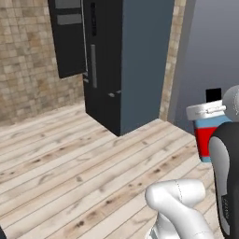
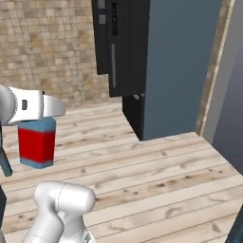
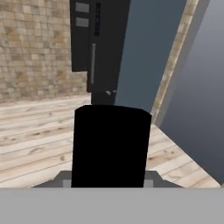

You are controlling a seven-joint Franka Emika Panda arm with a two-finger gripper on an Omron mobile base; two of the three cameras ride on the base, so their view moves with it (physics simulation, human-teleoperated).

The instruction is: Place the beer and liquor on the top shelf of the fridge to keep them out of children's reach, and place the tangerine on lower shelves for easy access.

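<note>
The claw [image 1: 210, 112] holds the liquor [image 1: 205, 140] tightly, above the wooden floor [image 1: 84, 177]. The bottle stands upright, with its black cap [image 3: 109, 144] up. The fridge [image 1: 121, 60] is well apart behind it.

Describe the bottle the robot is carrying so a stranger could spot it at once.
Start at the tall black fridge standing on the wooden plank floor by the brick wall. In front of it, the white arm's gripper is shut on the liquor, held up off the floor. It is a squat rectangular bottle with blue shoulders, a red body and a short black cap.
</note>
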